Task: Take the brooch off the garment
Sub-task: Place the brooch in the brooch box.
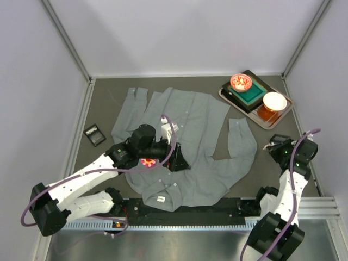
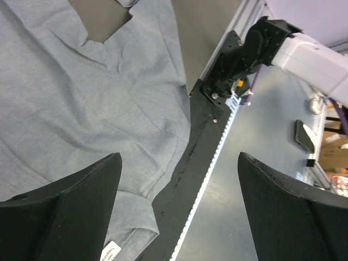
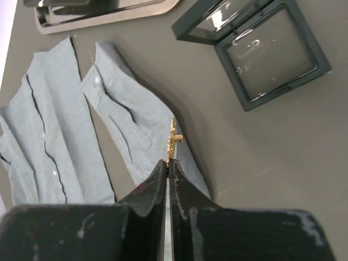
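Reaching over garment [image 1: 206, 125], left arm [image 1: 81, 179], left jaws wide; right jaws pinch brooch [image 3: 173, 138].

The left arm [image 1: 81, 182] and right arm [image 1: 287, 190] are cased in white with black joints, each trailed by a purple cable [image 1: 174, 132]; the fingers [image 2: 70, 212] are black wedges.

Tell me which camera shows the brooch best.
The right wrist view: the gold brooch juts from the tips of the shut right gripper. In the top view it is too small to make out; the left wrist view misses it.
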`<state>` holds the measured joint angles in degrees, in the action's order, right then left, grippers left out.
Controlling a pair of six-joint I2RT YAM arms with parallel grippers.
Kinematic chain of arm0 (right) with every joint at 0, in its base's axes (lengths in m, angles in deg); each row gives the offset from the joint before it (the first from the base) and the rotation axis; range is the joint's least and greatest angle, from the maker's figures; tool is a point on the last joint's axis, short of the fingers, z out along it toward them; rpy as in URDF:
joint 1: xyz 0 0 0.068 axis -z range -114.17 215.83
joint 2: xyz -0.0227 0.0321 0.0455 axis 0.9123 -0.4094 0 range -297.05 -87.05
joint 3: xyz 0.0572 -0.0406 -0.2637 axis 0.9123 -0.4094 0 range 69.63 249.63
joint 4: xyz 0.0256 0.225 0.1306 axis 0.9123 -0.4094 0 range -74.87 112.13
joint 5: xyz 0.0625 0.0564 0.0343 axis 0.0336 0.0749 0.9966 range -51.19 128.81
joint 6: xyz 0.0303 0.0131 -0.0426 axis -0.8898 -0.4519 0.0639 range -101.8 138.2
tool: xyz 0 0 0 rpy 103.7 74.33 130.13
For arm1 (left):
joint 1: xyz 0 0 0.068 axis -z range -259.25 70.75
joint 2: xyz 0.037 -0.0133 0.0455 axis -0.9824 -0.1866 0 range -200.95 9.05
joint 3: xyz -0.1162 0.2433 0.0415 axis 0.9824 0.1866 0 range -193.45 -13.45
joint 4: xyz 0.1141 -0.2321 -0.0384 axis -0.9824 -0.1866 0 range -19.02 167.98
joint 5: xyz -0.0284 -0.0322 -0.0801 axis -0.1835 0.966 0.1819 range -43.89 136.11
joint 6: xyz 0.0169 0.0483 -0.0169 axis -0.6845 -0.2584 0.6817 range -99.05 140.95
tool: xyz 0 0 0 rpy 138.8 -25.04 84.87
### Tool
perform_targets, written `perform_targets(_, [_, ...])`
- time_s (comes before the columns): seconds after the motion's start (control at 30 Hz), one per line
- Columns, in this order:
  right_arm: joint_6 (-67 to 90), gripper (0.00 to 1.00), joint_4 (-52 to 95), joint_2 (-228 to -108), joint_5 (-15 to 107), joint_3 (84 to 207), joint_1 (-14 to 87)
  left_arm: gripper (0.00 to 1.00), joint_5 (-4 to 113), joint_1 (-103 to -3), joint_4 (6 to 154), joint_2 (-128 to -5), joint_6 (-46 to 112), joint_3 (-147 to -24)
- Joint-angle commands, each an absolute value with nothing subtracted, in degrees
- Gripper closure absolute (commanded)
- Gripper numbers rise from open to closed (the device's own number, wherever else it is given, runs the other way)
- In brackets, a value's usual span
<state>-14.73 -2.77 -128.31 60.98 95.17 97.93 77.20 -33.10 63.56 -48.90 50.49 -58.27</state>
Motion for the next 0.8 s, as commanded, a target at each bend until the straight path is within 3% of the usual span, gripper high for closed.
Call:
perform_targets(0.0, [-11.25,1.0,-0.81,-129.23,60.79,96.61,101.24,0.08,69.41,-29.78,60.84,-49.04,44.34,-62.05])
perform_targets(0.23, [-6.41,1.0,8.93,-130.47,65.69,93.54,106.95,0.08,63.43,-26.08,58.82,-48.95,41.26,-62.06])
perform_targets(0.5, [-11.33,1.0,28.34,-136.97,79.32,86.86,114.78,0.09,61.06,-24.76,57.67,-47.46,39.94,-61.35])
perform_targets(0.77, [-8.26,1.0,29.95,-140.65,81.26,85.01,119.35,0.09,60.88,-24.67,58.38,-46.67,40.02,-60.21])
